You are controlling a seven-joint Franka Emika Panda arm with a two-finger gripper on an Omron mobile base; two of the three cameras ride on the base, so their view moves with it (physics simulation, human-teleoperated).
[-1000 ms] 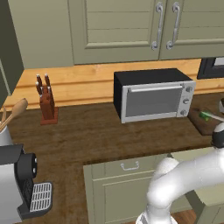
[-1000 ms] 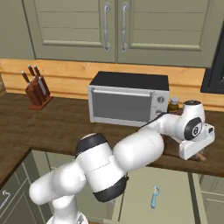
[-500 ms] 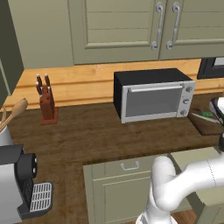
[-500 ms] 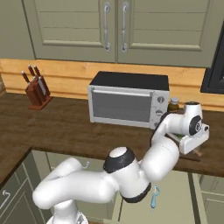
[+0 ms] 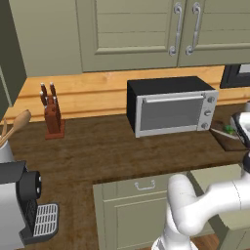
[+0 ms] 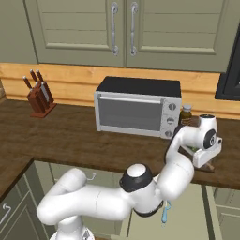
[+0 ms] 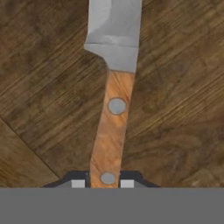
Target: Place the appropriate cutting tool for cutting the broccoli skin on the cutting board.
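Hand view: gripper tips pinch knife handle end; blade tip cut off, board beneath.

No text, label, brand, number or sign can be read anywhere in these views.
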